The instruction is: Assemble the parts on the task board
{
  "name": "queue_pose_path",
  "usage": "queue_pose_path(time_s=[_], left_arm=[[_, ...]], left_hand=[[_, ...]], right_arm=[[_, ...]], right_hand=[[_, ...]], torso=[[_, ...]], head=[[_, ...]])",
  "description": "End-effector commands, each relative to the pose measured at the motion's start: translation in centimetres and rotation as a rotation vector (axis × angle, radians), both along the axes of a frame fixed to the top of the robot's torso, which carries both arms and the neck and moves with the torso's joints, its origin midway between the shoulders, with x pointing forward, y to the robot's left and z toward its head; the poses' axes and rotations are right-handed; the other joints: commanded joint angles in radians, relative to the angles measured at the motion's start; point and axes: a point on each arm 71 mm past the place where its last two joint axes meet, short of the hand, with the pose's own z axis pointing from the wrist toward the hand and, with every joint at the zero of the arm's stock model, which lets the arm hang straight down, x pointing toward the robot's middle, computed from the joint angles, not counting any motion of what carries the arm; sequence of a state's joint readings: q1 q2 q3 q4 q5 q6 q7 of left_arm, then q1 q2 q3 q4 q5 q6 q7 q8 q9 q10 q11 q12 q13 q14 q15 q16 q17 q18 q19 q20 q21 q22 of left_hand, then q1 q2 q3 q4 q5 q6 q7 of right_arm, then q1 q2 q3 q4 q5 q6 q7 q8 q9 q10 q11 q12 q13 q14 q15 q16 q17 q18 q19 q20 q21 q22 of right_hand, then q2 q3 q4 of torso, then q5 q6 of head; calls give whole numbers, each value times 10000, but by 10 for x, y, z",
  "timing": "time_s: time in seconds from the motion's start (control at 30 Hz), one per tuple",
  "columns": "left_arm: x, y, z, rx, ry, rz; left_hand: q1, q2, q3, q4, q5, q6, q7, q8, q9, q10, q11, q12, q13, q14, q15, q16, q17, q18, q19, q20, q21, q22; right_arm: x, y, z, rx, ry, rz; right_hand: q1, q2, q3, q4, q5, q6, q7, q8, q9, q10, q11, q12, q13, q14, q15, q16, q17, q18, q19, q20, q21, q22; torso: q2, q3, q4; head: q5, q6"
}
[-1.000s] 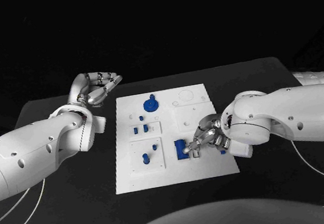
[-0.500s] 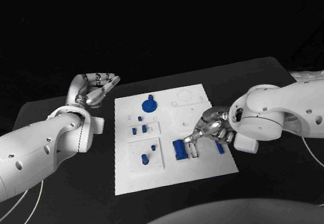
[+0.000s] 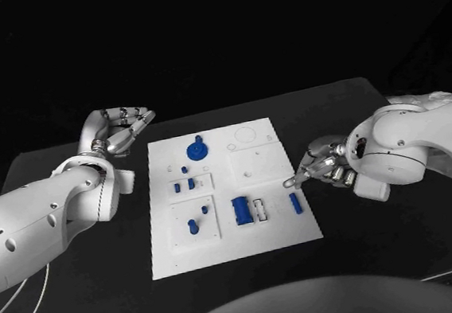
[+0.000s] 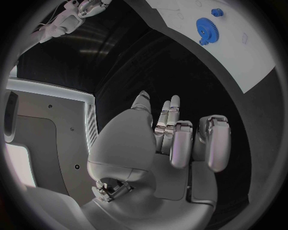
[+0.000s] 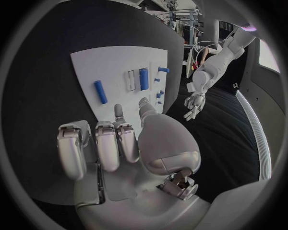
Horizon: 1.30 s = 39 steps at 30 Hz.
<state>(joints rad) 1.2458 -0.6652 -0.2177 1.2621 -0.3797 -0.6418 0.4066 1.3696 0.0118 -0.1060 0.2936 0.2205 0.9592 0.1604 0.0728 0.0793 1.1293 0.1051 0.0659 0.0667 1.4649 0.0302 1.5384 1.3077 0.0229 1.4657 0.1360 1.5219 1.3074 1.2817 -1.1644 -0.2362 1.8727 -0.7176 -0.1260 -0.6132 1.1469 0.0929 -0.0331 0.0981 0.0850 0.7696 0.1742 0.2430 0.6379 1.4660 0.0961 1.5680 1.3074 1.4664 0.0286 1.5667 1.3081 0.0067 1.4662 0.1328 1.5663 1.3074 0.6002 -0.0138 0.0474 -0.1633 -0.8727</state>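
- The task board [image 3: 232, 228] lies in the middle of the black table [image 3: 400, 226], its long sides running from the near edge toward the far edge.
- A blue gear [image 3: 196, 148] stands near the board's far left corner; small blue pegs [image 3: 183, 185] sit below it along the left side, and another blue piece [image 3: 192, 226] lies in a square recess further toward the near edge.
- A blue block [image 3: 239, 210] stands near the board's middle, beside a white slot; a slim blue bar [image 3: 295, 203] lies close to the right edge.
- Nothing lies on the board between the parts and either hand.
- The right hand [image 3: 322, 164] hovers just off the board's right edge, fingers curled in, holding nothing; one fingertip reaches toward the edge.
- The left hand [image 3: 119, 127] is raised beyond the board's far left corner, fingers curled loosely, empty, touching nothing.
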Motion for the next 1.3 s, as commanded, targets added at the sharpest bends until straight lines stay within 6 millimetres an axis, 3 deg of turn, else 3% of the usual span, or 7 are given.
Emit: queue_pose_path(time_s=[0.03, 0.2, 0.53, 0.97, 1.3], left_arm=[[0, -3, 0, -34, 13, -141], [0, -3, 0, -33, 19, -143], [0, -3, 0, -39, 34, -170], [0, -2, 0, -40, 44, -171], [0, -3, 0, -51, 45, -217]], left_hand=[[-16, 96, -55, -20, 62, -13, 1, 53, 9, -4, -25, 16, 9, 843, 45, -15, 2148, -90, 636, 51, -46, 2453], [-16, 96, -55, -20, 62, -13, 1, 53, 9, -4, -25, 16, 9, 843, 45, -15, 2148, -90, 636, 51, -46, 2453], [-9, 112, -72, -18, 63, 10, -5, 66, 15, 8, -30, 21, 11, 843, 42, -14, 2150, -91, 639, 50, -42, 2454], [-9, 112, -72, -18, 63, 10, -5, 66, 15, 8, -30, 21, 11, 843, 42, -14, 2150, -91, 639, 50, -42, 2454], [-9, 112, -72, -18, 63, 10, -5, 66, 15, 8, -30, 21, 11, 843, 42, -14, 2150, -91, 639, 50, -42, 2454]], right_arm=[[-4, -8, -4, -1192, 235, 492], [-9, -13, -11, -1533, 598, 633], [-10, -7, -23, -1859, 888, 965], [-9, 7, -34, -1738, 868, 1002], [-7, 11, -37, -1874, 777, 1032]], right_hand=[[-18, 69, -58, -2, 36, 194, -7, -124, -186, 1048, 74, 28, 2634, 1044, 59, 41, 2627, -67, 1046, 76, 45, 2634], [-242, 168, -92, 140, 79, 594, -86, -162, -421, 1048, 12, 28, 2634, 1044, 37, 41, 2627, -67, 1046, 74, 45, 2634], [-307, 209, -71, 151, 247, 849, -168, -136, -489, 1048, -66, 28, 2634, 1044, -2, 41, 2627, -67, 1046, 43, 45, 2634], [337, -146, 355, -691, 1563, 651, -177, -81, -427, 1048, -96, 28, 2634, 1044, -54, 41, 2627, -67, 1046, -27, 45, 2634], [320, -182, 454, -791, 1581, 542, -161, 114, -265, 1048, -82, 28, 2634, 1044, -37, 41, 2627, -67, 1046, -12, 45, 2634]], torso=[[7, 12, 7], [12, 8, 2], [17, 8, 10], [10, 1, 9], [6, 7, 10]], head=[[-121, 1], [-145, 1], [-150, 1], [-154, 1], [-212, 1]])
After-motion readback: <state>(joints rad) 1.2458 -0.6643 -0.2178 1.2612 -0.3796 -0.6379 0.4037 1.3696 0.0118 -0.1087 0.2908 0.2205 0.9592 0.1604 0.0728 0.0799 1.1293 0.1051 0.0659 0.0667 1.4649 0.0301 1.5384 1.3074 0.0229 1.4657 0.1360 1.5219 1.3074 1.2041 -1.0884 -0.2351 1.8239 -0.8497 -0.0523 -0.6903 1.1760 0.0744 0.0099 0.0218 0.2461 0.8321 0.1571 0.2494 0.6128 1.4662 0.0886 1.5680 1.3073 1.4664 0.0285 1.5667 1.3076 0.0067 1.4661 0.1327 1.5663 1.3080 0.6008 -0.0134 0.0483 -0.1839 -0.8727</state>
